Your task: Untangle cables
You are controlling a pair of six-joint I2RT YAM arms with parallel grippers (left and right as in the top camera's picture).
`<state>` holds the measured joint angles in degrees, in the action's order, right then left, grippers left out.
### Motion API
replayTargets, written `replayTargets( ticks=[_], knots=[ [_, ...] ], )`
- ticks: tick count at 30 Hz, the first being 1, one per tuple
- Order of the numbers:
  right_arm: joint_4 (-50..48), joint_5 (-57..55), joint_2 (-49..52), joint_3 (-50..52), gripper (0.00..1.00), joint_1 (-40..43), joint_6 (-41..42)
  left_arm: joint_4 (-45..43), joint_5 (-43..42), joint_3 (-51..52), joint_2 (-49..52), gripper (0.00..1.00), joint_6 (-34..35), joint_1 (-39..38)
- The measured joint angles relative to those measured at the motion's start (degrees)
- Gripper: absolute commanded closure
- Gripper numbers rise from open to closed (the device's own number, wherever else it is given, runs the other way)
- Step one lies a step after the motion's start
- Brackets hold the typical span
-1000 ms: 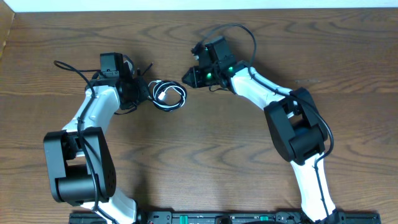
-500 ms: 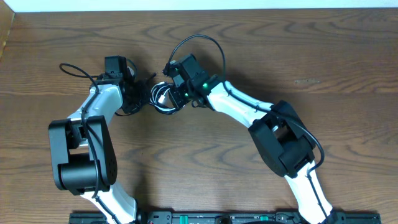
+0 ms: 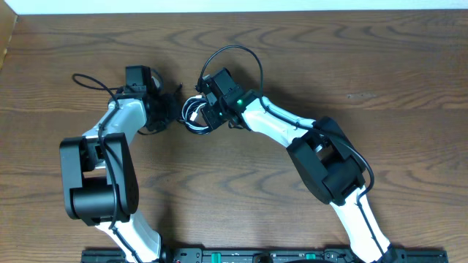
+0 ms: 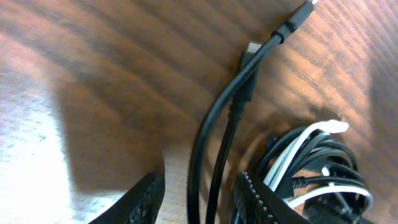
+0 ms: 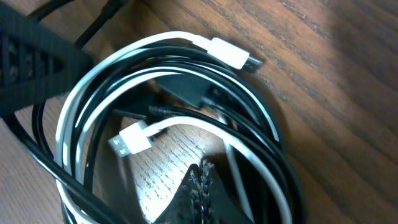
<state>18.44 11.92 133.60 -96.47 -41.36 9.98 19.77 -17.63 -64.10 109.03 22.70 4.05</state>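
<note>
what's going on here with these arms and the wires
Two robot arms are working on a coil of cables on a wooden table. The left gripper is open around strands of the black cable; the right gripper is shut, its tip down inside the coil. The black cable and white cable are not yet apart.

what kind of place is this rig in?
Probably a robotics lab bench, not a home: a wooden table, left arm and right arm rising from a rail at its near edge, and a cable bundle as workpiece.
</note>
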Motion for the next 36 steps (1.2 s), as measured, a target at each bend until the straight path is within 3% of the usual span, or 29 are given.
replayTargets(
  ticks=[13,17,27,36],
  knots=[
    [8.2,-11.9,-1.0,-1.4,0.99,0.0,0.6,-0.3,5.1,-0.3,0.3,0.58,0.0,0.4],
    [8.9,-13.9,-1.1,-1.5,0.99,0.0,1.2,1.5,5.3,-1.0,0.3,0.48,-0.1,2.0],
    [8.7,-15.6,-1.2,-1.5,0.99,-0.5,1.6,2.8,-3.3,-1.5,-0.5,0.43,-0.7,4.3],
    [8.6,-16.8,-1.2,-1.5,0.99,-0.8,1.6,2.3,-7.7,-1.5,-1.4,0.43,-0.7,0.9]
  ],
)
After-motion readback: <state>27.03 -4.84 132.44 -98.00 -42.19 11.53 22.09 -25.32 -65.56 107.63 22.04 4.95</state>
